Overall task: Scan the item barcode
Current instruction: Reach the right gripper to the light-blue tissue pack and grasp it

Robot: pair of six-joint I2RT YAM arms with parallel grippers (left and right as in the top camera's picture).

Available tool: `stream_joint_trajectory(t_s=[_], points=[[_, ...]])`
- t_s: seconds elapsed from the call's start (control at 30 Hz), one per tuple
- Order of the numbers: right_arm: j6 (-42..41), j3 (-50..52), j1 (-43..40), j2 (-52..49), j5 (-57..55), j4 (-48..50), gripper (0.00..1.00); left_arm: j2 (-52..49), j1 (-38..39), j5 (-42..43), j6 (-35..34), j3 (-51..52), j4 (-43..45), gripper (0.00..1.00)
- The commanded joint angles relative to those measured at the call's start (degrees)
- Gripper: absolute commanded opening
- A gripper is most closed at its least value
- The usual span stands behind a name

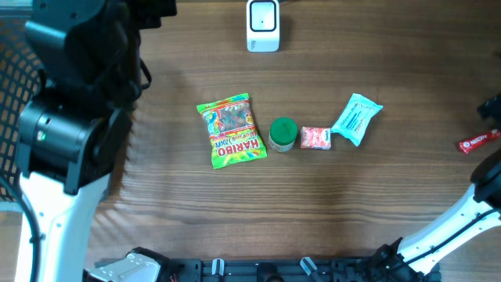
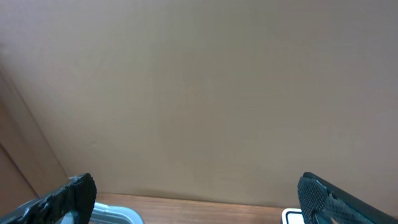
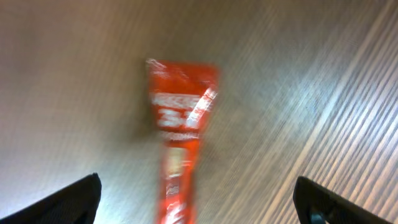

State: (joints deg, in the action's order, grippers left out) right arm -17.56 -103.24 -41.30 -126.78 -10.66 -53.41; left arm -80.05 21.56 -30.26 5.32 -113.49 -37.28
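One red snack wrapper [image 3: 180, 143] lies at the far right of the table [image 1: 352, 204], directly under the right gripper [image 3: 196, 190], whose jaws stand wide apart holding nothing, the wrapper's width crossing their gap squarely; the left arm [image 1: 70, 133] is well away.
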Motion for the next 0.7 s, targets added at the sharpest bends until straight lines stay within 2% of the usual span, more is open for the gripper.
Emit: stream_joint_trajectory(t_s=[0.0,0.13,0.2,0.3,0.4,0.47,0.6,0.67], points=[[4.09,-10.03,2.19,2.38,23.69,-7.48,1.0,5.11,-2.12,-1.7,0.46,-0.09,-0.2,1.0],[5.25,-9.6,5.77,3.52,41.33,-15.52,1.0,11.15,-6.71,4.26,0.44,3.85,-0.17,1.0],[5.53,-8.0,8.92,3.52,40.81,-20.9,1.0,14.32,-8.46,7.89,0.42,6.75,0.17,1.0],[5.49,-4.85,15.13,3.52,34.56,-24.02,1.0,18.45,-9.66,8.81,0.24,11.52,2.34,1.0],[5.33,0.15,21.22,3.52,29.94,-20.81,1.0,21.09,-9.86,8.83,0.24,15.34,4.39,1.0],[2.03,5.2,24.59,3.52,29.99,-17.92,1.0,22.62,-9.86,8.81,0.26,17.35,5.64,1.0],[-2.12,15.52,27.39,3.61,30.97,-12.24,1.0,24.35,-9.86,8.81,0.26,18.84,6.54,1.0],[-2.51,22.53,27.43,3.61,33.09,-5.2,1.0,24.5,-9.86,8.81,0.26,18.84,6.6,1.0]])
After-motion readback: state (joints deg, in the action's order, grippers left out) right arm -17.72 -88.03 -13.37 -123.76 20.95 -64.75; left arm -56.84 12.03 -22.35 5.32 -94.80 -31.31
